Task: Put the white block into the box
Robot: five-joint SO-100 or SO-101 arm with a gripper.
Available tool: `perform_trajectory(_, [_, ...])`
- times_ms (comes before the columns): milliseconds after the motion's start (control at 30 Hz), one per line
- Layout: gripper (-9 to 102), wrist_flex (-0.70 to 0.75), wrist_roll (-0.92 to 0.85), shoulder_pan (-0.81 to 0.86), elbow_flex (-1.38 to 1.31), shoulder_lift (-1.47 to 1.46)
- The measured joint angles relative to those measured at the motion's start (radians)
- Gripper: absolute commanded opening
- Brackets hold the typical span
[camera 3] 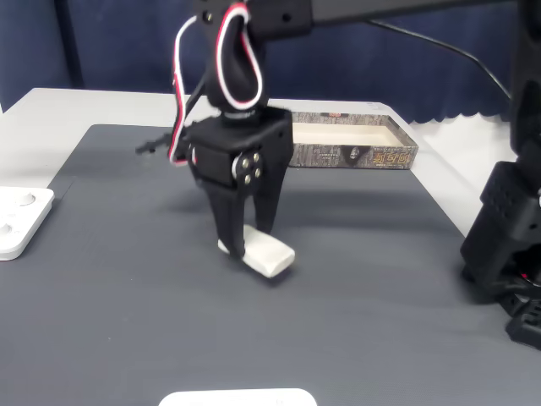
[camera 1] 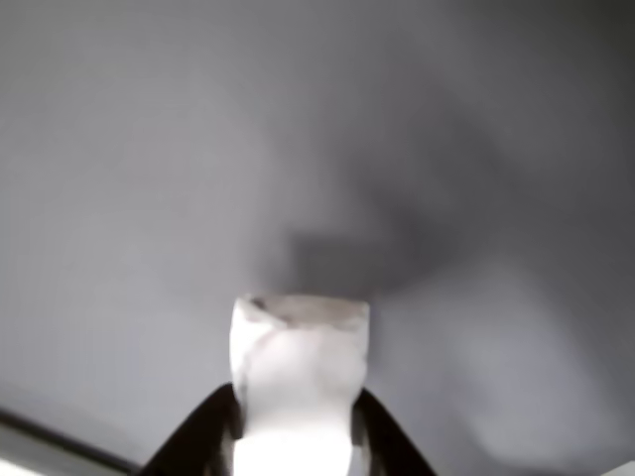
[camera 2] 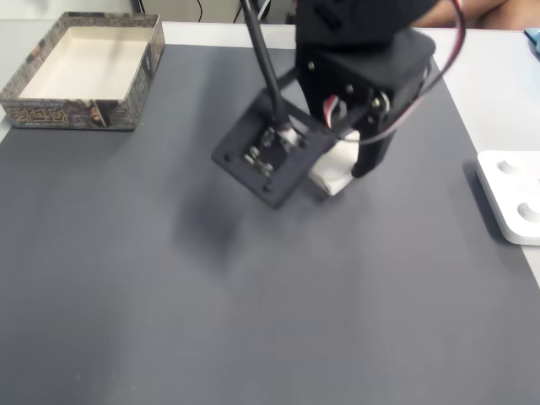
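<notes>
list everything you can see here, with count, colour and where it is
white block: 1, white, mid-mat, between the gripper fingers, seemingly just off the mat
box: 1, cream inside with brown printed walls, open, at the far left corner of the mat in a fixed view
mat: 1, dark grey, covering most of the table
table: 1, pale grey, showing around the mat
flat device: 1, white with round dimples, at the right edge of the mat in a fixed view
flat object: 1, white, at the near edge, cut off
cable: red and white, looped above the wrist
arm: 1, black
gripper: 1, black, closed on the white block
</notes>
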Motion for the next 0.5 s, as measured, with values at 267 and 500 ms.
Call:
perform_trajectory(267, [-2, 0.012, 0.086, 0.103, 0.009, 0.156])
perform_trajectory(500, [-2, 0.015, 0.181, 0.227, 0.147, 0.296])
